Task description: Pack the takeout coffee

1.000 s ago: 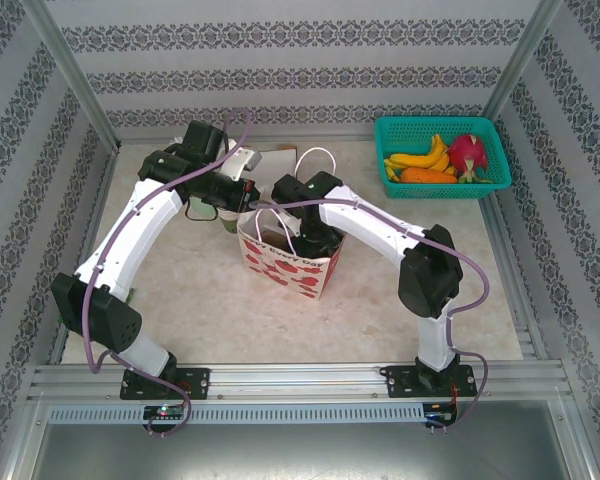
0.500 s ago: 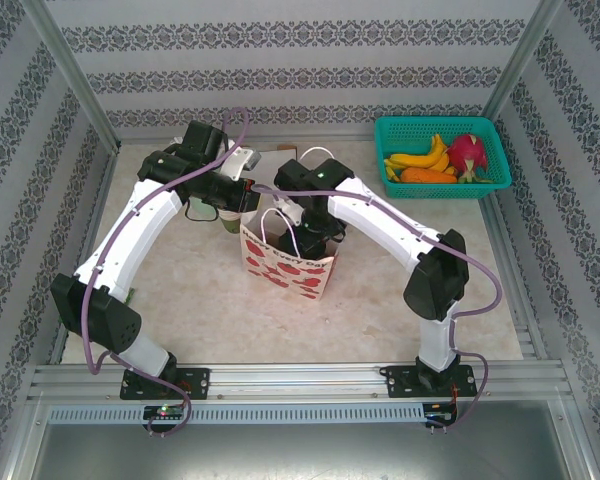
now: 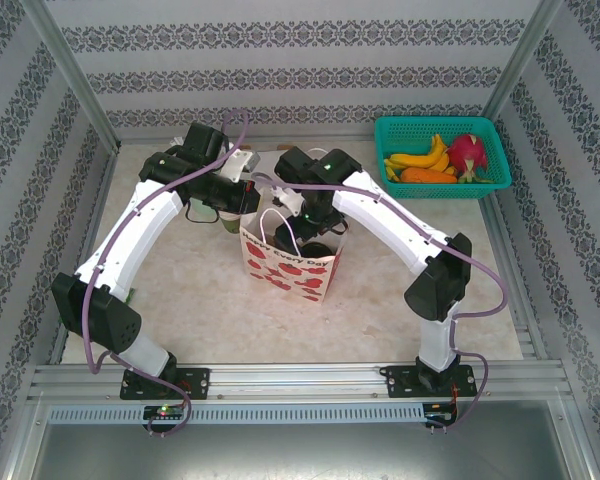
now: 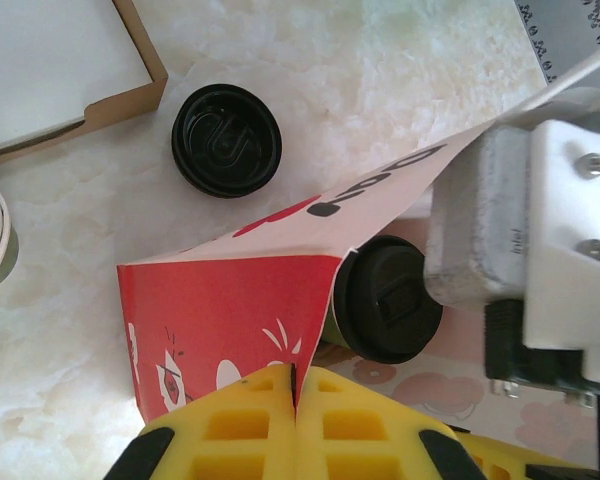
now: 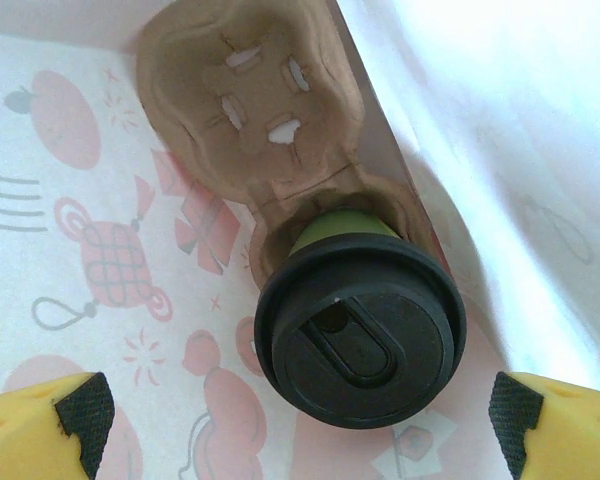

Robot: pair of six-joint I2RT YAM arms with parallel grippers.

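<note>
Although not yet closed out, looks very near done: finds the takeout coffee (image 5: 360,325) already down inside the paper bag (image 4: 230,320), straight below the right gripper (image 5: 300,412) and between its spread fingertips, touching neither. Seats the cup in one well of a brown pulp carrier (image 5: 245,100) on the bag's floor, with the carrier's other well, farther ahead of the hand, unfilled. Shows the right gripper's jaws wide apart and gripping nothing, so counts the placing as done. Shows the left gripper (image 4: 295,420) closed, yellow pads pressed together on the bag's red edge and holding the mouth open. Puts the cup just ahead of those pads and to their right, behind the bag wall. Leaves, by this reading, only drawing the right hand up out of the bag without knocking the lid, then letting go of the edge; cannot tell of anything further to pack. As for looks: stands upright, olive-green wall barely seen under a round black plastic lid with a raised rim and an oval sip tab, seated evenly all round as far as can be told. Passes over a loose black lid (image 4: 226,140) and a flat cardboard box (image 4: 50,60) on the table beyond the left hand, outside the bag, as no part of the job.
</note>
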